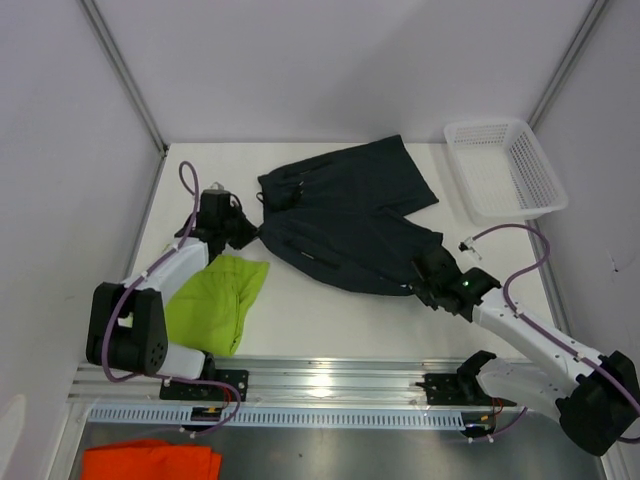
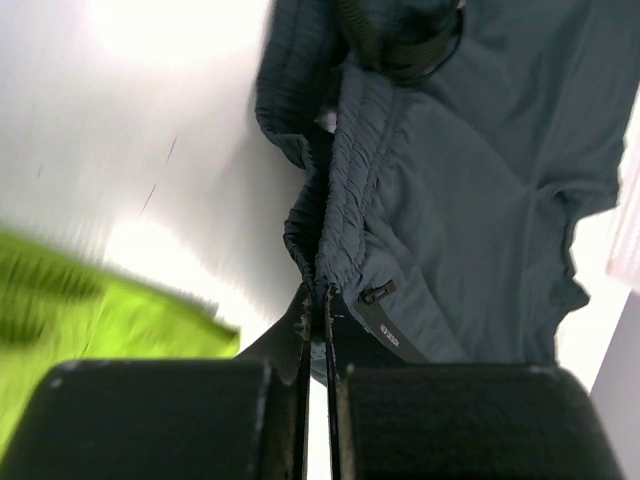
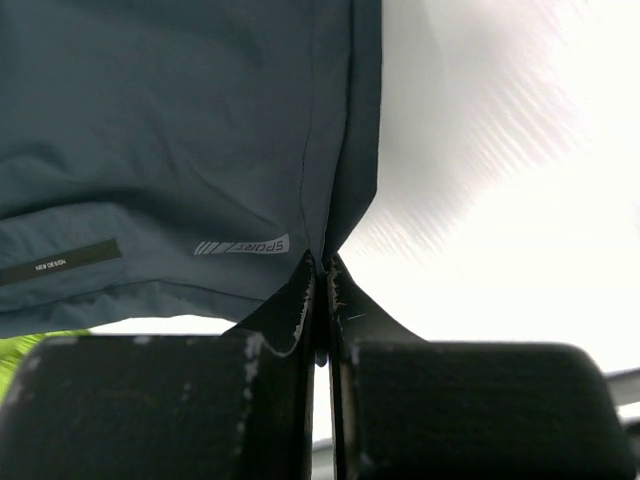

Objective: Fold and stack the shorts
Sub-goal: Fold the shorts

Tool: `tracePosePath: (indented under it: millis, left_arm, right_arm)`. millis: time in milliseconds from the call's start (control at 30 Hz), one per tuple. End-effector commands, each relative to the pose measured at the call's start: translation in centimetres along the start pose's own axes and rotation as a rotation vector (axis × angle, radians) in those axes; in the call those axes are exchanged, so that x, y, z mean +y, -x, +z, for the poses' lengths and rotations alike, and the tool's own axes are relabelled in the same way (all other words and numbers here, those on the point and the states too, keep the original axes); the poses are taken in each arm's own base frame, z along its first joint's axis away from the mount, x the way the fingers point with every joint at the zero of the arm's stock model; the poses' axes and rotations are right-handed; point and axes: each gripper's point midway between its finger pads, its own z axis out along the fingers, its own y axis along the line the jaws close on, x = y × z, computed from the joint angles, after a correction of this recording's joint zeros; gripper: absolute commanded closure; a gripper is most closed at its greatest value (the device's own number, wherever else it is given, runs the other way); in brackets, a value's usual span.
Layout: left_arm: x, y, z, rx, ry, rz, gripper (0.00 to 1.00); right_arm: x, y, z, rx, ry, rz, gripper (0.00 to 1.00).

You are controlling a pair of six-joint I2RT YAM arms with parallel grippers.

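Shorts (image 1: 350, 215) pinched (left tool (image 2: 317, 300), right tool (image 3: 320, 270)).

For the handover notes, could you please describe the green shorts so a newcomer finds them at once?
On the white table, look to the near left corner, beside the left arm. The green shorts lie there loose and rumpled; their bright lime colour marks them off from the larger dark shorts spread mid-table and the orange cloth.
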Motion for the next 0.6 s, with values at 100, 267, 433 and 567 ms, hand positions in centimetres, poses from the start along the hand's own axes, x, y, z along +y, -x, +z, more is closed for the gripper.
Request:
tracePosePath:
  millis: [100,267,433,567]
  left_arm:
    - [2.4,-4.9,-3.3,0.118,0.058,-0.038,1.00]
    - [2.7,-5.2,-5.6,0.092,0.063,-0.037,1.00]
    - [2.1,-3.8,-6.4,0.079,0.113,-0.059,1.00]
    - [0.4,-2.0,-6.0,0.100,0.145,-0.061,1.00]
  right_arm:
    - [-2.2,-0.3,-3.1,-0.002,-0.018,-0.061,1.00]
    - [-1.7,1.3,-4.6,-0.067,0.037,-0.097,1.00]
    - [3.0,5.6,-5.5,-0.162,0.142,-0.147,1.00]
    - [8.2,9.0,-5.9,-0.184,0.297,-0.266,1.00]
